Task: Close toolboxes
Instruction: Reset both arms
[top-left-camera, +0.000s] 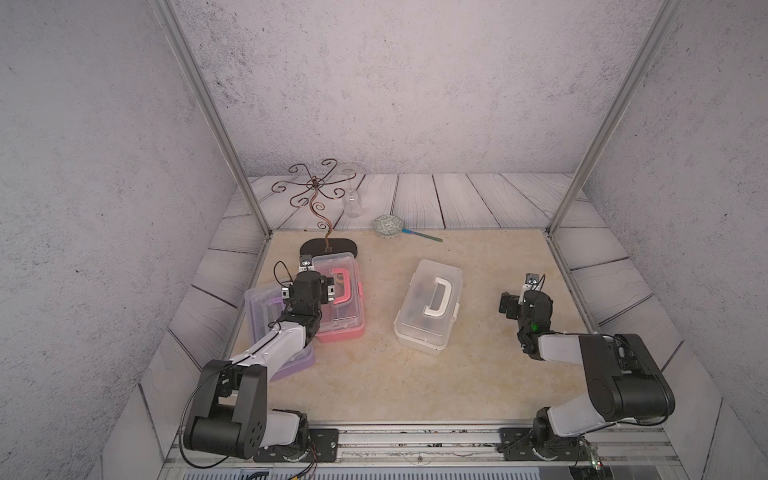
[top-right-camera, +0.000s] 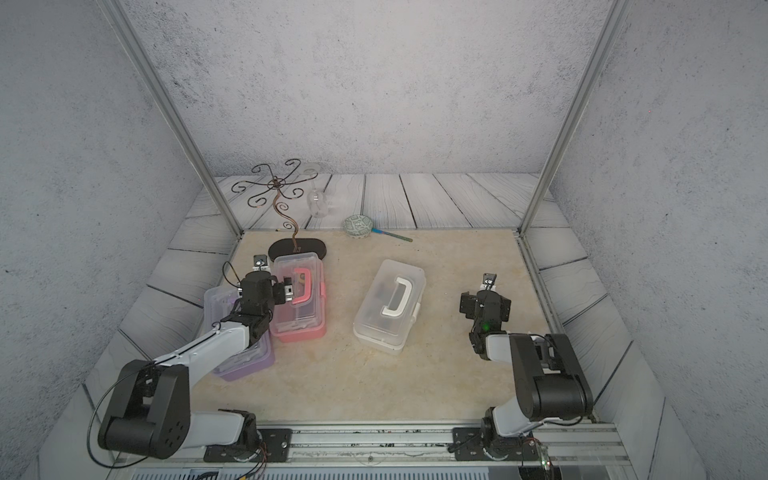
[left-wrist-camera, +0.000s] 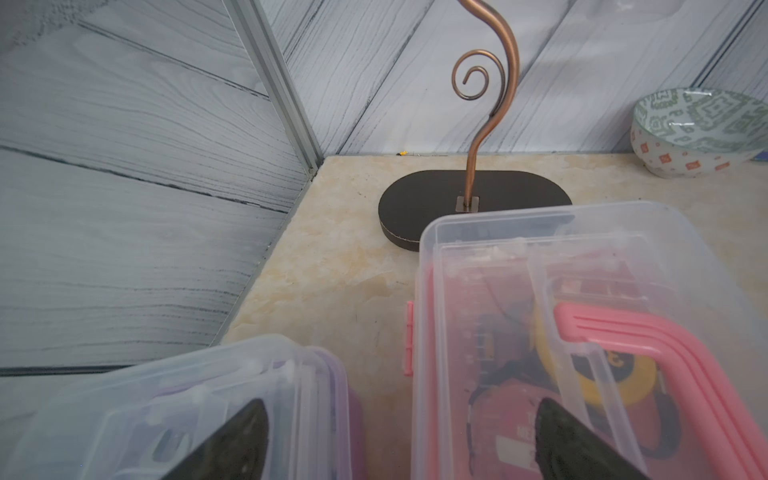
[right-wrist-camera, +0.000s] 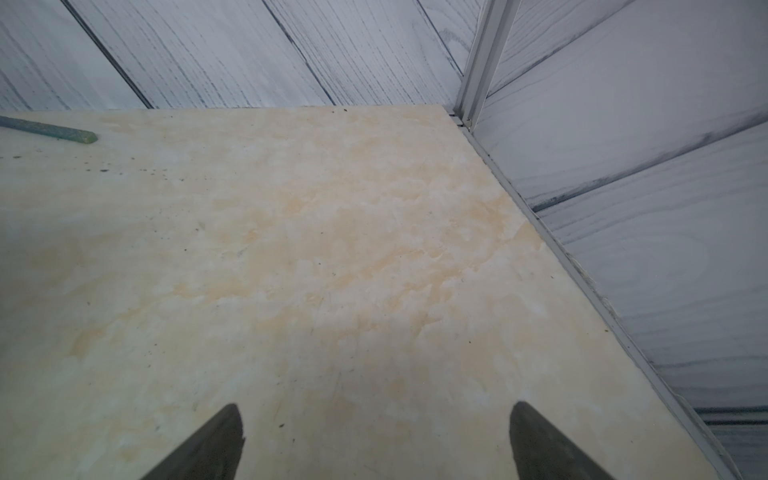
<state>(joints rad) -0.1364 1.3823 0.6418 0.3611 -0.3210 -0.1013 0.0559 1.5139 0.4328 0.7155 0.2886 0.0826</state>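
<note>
Three toolboxes lie on the marble table, all with clear lids down. The purple one (top-left-camera: 262, 307) (top-right-camera: 245, 365) sits at the left, partly under my left arm. The pink one (top-left-camera: 349, 328) (top-right-camera: 303, 328) lies beside it, and the white one (top-left-camera: 415, 316) (top-right-camera: 382, 328) is in the middle. My left gripper (top-left-camera: 309, 286) (left-wrist-camera: 399, 419) hovers open over the gap between the purple box (left-wrist-camera: 208, 395) and the pink box (left-wrist-camera: 498, 311), holding nothing. My right gripper (top-left-camera: 524, 297) (right-wrist-camera: 376, 409) is open over bare table at the right.
A copper wire stand on a dark oval base (top-left-camera: 328, 249) (left-wrist-camera: 473, 199) stands just behind the pink box, with a glass (top-left-camera: 352, 203) hanging on it. A patterned bowl (top-left-camera: 388, 226) (left-wrist-camera: 698, 133) and a green stick (top-left-camera: 424, 235) (right-wrist-camera: 45, 131) lie at the back edge. Walls enclose three sides.
</note>
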